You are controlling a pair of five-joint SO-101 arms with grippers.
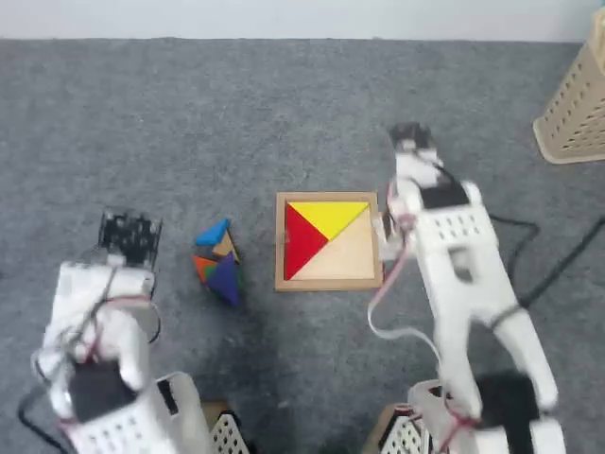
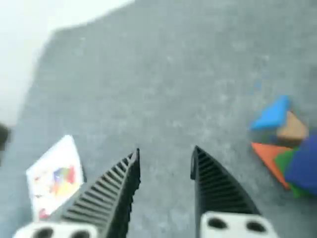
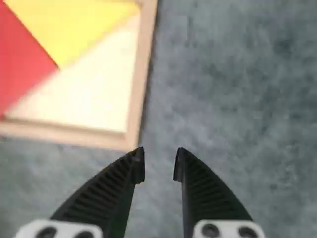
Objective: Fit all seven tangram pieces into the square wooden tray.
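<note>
- The tray [image 1: 355, 257] sits on the grey carpet [image 1: 189, 123] between my two arms, closer to the right one.
- Two pieces are in it: a red triangle [image 1: 300, 241] along the side facing the left arm and a yellow triangle [image 1: 330, 217] along the far side. They meet at the middle. The rest of the tray floor is bare wood.
- The other pieces are in a small pile [image 1: 218, 263] on the carpet, just beside the tray on the left arm's side and not touching it.
- In the left wrist view I can pick out a light blue triangle [image 2: 271, 114], a tan piece [image 2: 292, 130], an orange triangle [image 2: 269, 153], a bit of green [image 2: 287, 161] and a dark blue piece [image 2: 305, 165], all bunched together.
- My left gripper [image 2: 166, 150] is over bare carpet, well apart from the pile. Its jaws are spread fairly wide and hold nothing.
- A white card [image 2: 54, 176] with coloured print lies near that gripper.
- My right gripper [image 3: 159, 151] hangs over carpet just off a tray corner. Its jaws are parted by a narrow gap and grip nothing.
- A beige perforated basket [image 1: 575, 99] stands at the far right edge.
</note>
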